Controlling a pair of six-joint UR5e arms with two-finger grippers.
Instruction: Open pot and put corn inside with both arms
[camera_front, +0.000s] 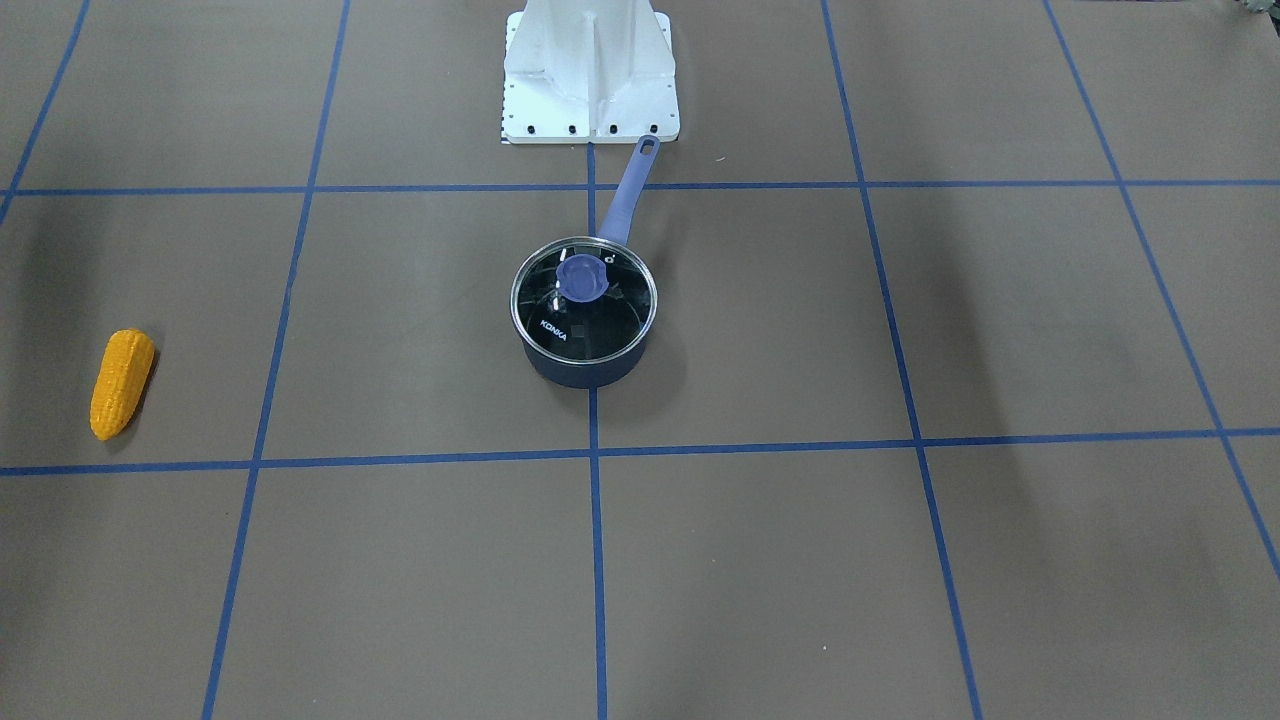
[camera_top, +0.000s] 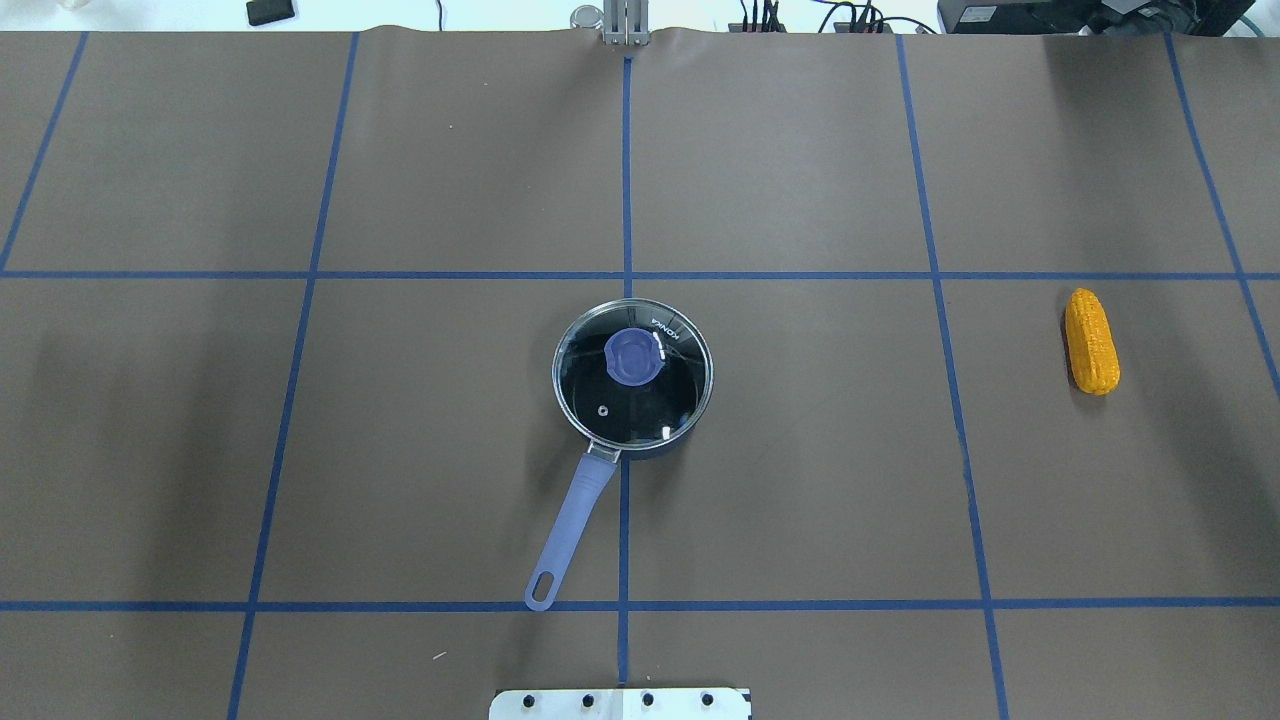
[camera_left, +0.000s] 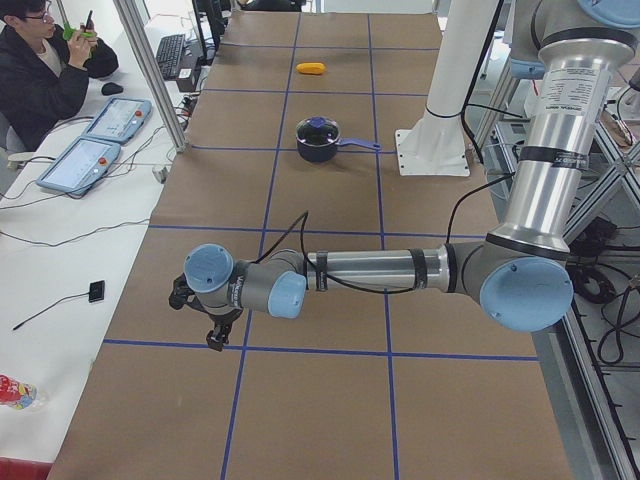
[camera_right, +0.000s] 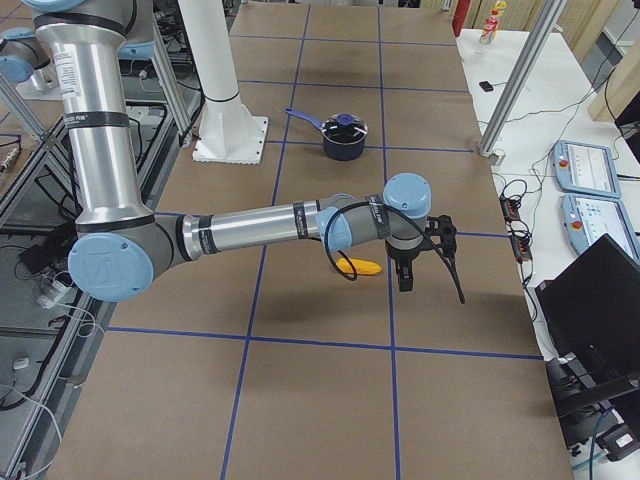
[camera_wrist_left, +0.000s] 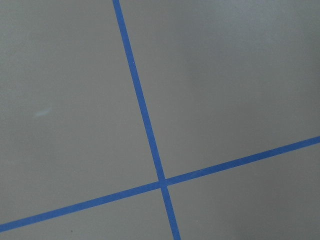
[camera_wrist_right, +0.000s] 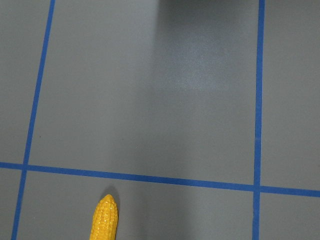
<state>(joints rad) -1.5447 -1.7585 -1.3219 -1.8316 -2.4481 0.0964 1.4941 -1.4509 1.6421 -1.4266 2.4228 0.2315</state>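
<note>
The dark blue pot (camera_front: 585, 362) stands at the table's middle with its glass lid (camera_front: 584, 310) on, a blue knob (camera_front: 582, 277) on top and the handle (camera_front: 630, 190) towards the robot's base. It also shows in the overhead view (camera_top: 632, 380). The orange-yellow corn (camera_top: 1091, 341) lies far off on the robot's right, at the left in the front view (camera_front: 121, 383). My right gripper (camera_right: 401, 265) hovers just beyond the corn (camera_right: 358, 266); the right wrist view catches the corn's tip (camera_wrist_right: 104, 219). My left gripper (camera_left: 197, 318) hangs far from the pot. Both are open.
The white base pedestal (camera_front: 590, 70) stands behind the pot's handle. Blue tape lines grid the brown table (camera_top: 800, 450). An operator (camera_left: 40, 70) and teach pendants (camera_left: 85, 160) are at a side desk beyond the table's far edge.
</note>
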